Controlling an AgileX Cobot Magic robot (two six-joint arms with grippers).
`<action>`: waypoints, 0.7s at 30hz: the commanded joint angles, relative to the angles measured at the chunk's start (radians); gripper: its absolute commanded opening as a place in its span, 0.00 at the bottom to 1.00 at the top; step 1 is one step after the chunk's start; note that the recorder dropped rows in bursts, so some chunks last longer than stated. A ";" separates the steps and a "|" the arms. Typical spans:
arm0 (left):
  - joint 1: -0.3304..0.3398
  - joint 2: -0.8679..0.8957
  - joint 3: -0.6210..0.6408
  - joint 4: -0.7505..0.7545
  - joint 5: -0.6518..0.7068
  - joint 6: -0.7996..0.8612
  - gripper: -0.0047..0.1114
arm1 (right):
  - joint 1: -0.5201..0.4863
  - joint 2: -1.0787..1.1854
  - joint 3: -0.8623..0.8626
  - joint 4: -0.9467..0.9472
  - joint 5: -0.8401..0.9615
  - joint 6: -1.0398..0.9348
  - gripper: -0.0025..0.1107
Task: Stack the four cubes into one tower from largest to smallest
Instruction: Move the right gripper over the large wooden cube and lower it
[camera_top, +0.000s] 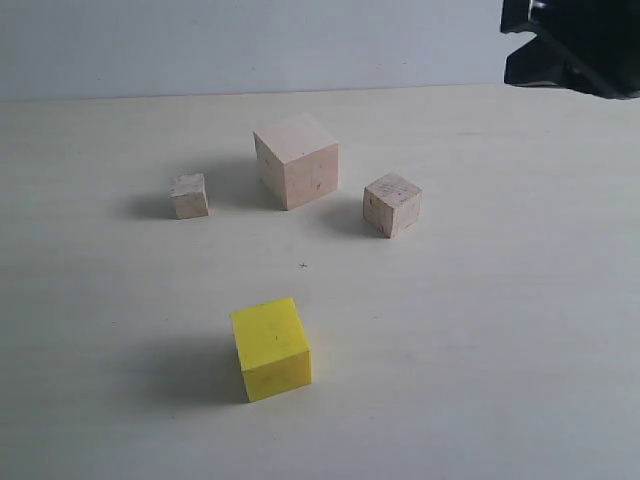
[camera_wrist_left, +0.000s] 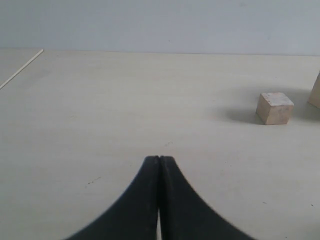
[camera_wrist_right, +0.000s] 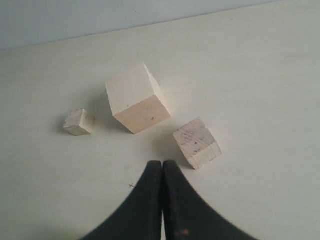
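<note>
Quick status from my remote seat. I'm using the large pale bare-wood cube (camera_top: 297, 160) as my reference, since it sits toward the back of the light-coloured bench (camera_top: 500, 350). All four blocks rest on the bench on their own; nothing is stacked on anything yet.

The tiny pale wood cube (camera_top: 189, 195) is to the left of the big one in the exterior view, near it but with a clear gap. The medium pale wood cube (camera_top: 392, 204) is to the right of it and a touch closer to the camera, also not touching, and turned a bit so a corner faces forward. The bright yellow cube (camera_top: 271, 348) is well apart from the big one, out front toward the camera. A small dark mark (camera_top: 303, 265) on the bench lies between the yellow one and the big one.

The left fingers (camera_wrist_left: 147, 200) are pressed flat together with nothing between them; the tiny cube is off to one side of them, well clear, and just a sliver of the big cube shows past it. The right fingers (camera_wrist_right: 150, 200) are also together and empty, tips pointing at the big cube and stopping short of it, with the medium cube just beside them; can't tell how high they sit. A black chunk of the right arm (camera_top: 575, 45) pokes into the exterior view, well to the right of the big cube and nearer the camera.
</note>
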 joint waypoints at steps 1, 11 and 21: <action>-0.007 -0.006 0.003 -0.008 -0.008 -0.001 0.04 | 0.001 0.071 -0.008 0.006 -0.024 -0.101 0.02; -0.007 -0.006 0.003 -0.008 -0.008 -0.001 0.04 | 0.001 0.294 -0.074 0.164 -0.020 -0.241 0.02; -0.007 -0.006 0.003 -0.008 -0.008 -0.001 0.04 | 0.001 0.450 -0.313 0.186 0.004 -0.279 0.02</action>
